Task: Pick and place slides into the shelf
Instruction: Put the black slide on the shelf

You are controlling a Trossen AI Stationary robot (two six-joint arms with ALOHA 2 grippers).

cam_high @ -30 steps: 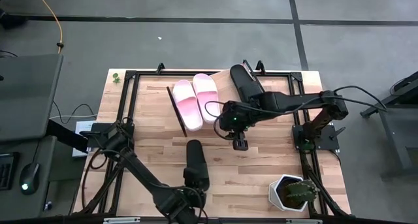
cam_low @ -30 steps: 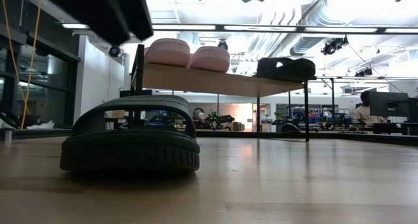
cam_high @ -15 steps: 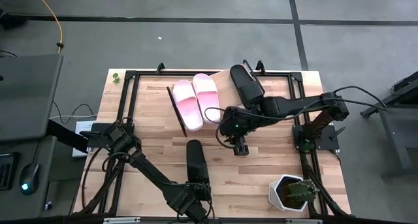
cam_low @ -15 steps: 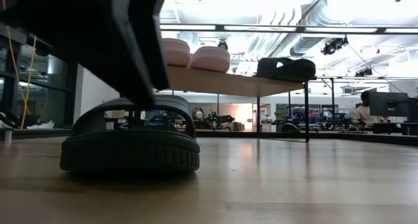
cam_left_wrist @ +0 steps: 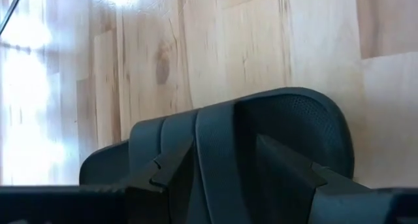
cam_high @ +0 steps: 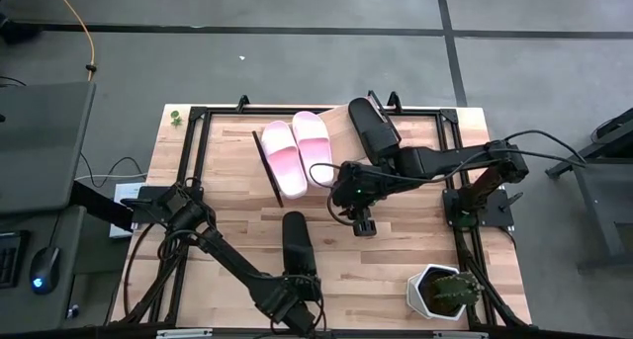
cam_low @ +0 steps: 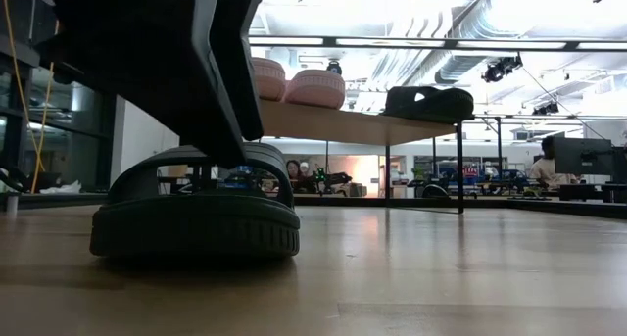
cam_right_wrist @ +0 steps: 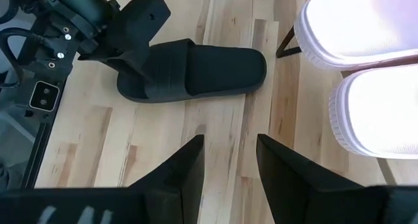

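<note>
Nearest the camera, lowered within the last second over the black slide (cam_high: 297,245) lying flat on the counter (cam_high: 386,260): the left pincer (cam_high: 294,288), earlier up and off to the side, now down at the strap end. Fingers (cam_left_wrist: 171,172) spread, one on either side of the broad strap, not yet pressed in. Touching or merely straddling: impossible to say. Seen from counter height, dark bulk of the arm dropped across the slide's strap where a second ago only its corner showed.

Farther out, the right pincer (cam_high: 363,223) hung over the bare counter just in front of the shelf (cam_high: 331,122), shifted only slightly inward, fingers (cam_right_wrist: 189,165) parted and carrying nothing.

Beyond, on the slanted shelf: two pink slides (cam_high: 296,153) side by side and one black slide (cam_high: 372,129) next to them, unmoved.

Judged from this: three of four placed, the last one about to be pinched. Next called for: a close on the strap, a lift, then a carry to the open space on the shelf.
</note>
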